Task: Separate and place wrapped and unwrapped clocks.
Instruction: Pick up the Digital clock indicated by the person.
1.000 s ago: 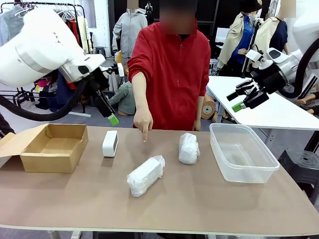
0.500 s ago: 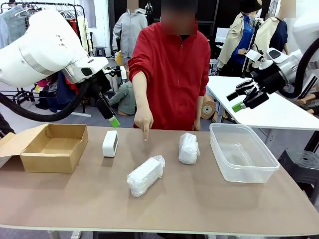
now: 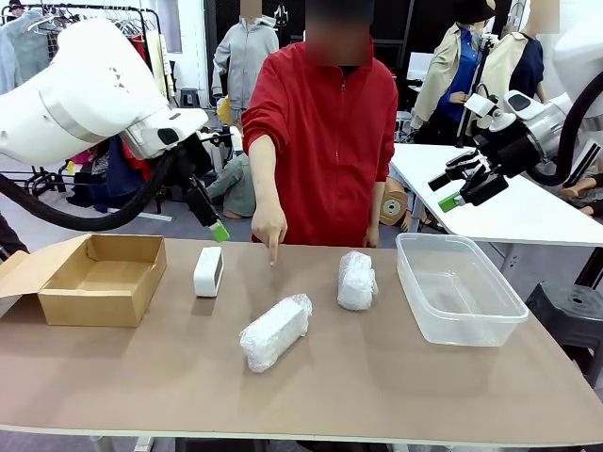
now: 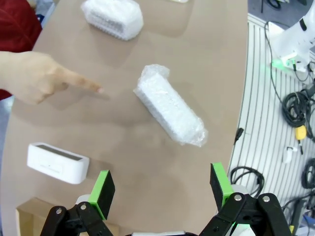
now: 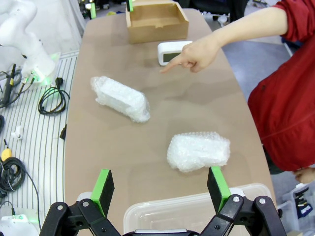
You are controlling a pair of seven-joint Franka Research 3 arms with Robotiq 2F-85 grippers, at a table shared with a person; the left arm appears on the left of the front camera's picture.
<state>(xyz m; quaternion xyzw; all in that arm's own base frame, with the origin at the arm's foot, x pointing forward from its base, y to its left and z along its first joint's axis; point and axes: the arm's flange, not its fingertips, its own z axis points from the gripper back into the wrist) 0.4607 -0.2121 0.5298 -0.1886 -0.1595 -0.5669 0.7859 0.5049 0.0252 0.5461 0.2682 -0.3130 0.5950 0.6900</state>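
The bare white clock [image 3: 208,271] [image 4: 58,163] [image 5: 170,52] stands on the table to the right of the cardboard box. One bubble-wrapped clock [image 3: 275,331] [image 4: 170,104] [image 5: 120,98] lies mid-table, and another [image 3: 357,280] [image 4: 113,17] [image 5: 199,151] lies beside the tub. My left gripper [image 3: 215,226] [image 4: 161,189] hangs open high above the table. Up in the air at the right, above the tub, my right gripper [image 3: 445,190] [image 5: 160,188] is open. Neither holds anything. The person's hand [image 3: 271,231] [image 4: 39,78] [image 5: 194,54] points a finger down at the table between the bare clock and the wrapped ones.
An open brown cardboard box [image 3: 94,303] [image 5: 157,30] sits at the table's left end. A clear plastic tub [image 3: 471,325] [image 5: 187,210] sits at the right end with nothing in it. The person in red stands at the far edge.
My left gripper has drifted slightly right and down toward the bare clock. The right arm, the pointing hand and the clocks have stayed put.
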